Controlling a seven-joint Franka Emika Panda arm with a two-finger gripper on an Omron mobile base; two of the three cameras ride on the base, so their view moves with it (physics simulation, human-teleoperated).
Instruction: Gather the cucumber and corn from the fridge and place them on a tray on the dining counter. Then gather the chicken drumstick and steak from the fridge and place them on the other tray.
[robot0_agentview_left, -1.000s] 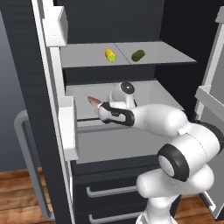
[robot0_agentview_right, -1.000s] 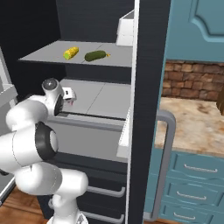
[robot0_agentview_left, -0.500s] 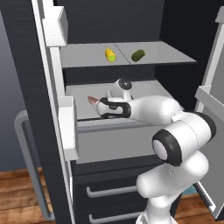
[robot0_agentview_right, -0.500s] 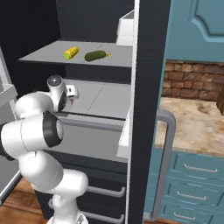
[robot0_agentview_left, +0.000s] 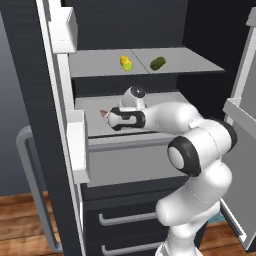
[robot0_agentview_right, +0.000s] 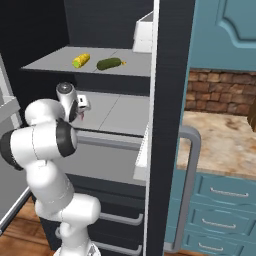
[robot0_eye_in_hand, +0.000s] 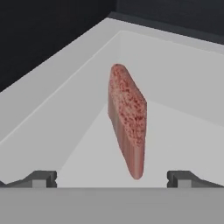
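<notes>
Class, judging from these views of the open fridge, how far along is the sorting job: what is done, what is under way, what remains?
Nothing looks done: the cucumber and corn lie on the upper fridge shelf, side by side. In hand: the open gripper points at the steak on the lower shelf, its fingertips either side, not gripping. Left: all four foods must reach the trays; the drumstick and trays cannot be made out here.

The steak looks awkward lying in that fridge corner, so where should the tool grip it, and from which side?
Grip the steak across its narrow middle, coming straight on from the open tool: it is long and thin, centred between the spread fingertips, with bare shelf on both sides.
</notes>
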